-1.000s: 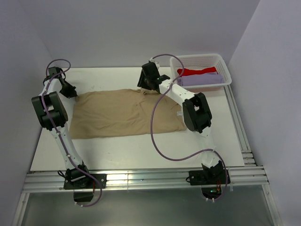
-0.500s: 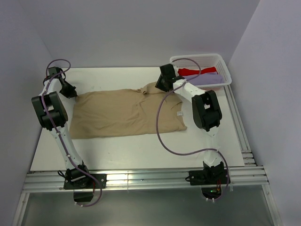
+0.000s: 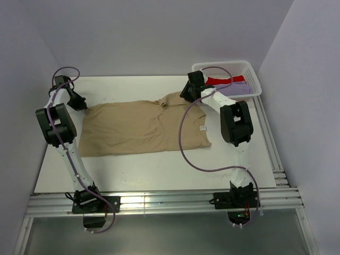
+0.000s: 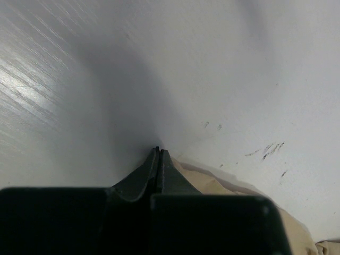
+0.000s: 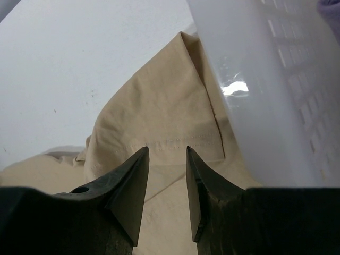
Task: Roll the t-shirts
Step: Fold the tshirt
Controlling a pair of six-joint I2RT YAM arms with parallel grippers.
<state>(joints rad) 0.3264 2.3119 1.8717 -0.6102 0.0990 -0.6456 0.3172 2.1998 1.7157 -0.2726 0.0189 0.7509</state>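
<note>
A tan t-shirt [image 3: 138,127] lies spread flat across the table, with a small white label [image 3: 202,128] near its right edge. My left gripper [image 3: 82,106] is shut at the shirt's far left corner. In the left wrist view the tan cloth [image 4: 223,183] lies against the right finger [image 4: 169,175], and none shows between the jaws. My right gripper [image 3: 187,97] hovers open over the shirt's back right sleeve [image 5: 159,106], just beside the basket, its fingers [image 5: 133,180] holding nothing. A red t-shirt [image 3: 220,81] and a lavender one [image 3: 234,89] lie in the basket.
The white lattice basket [image 3: 249,71] stands at the back right corner, its wall [image 5: 265,95] close to the right fingers. Grey walls enclose the table on three sides. A metal rail runs along the right edge [image 3: 268,138].
My right gripper has moved right along the shirt's back edge, from the collar to the sleeve by the basket, and the sleeve now lies folded over. The left arm has not moved.
</note>
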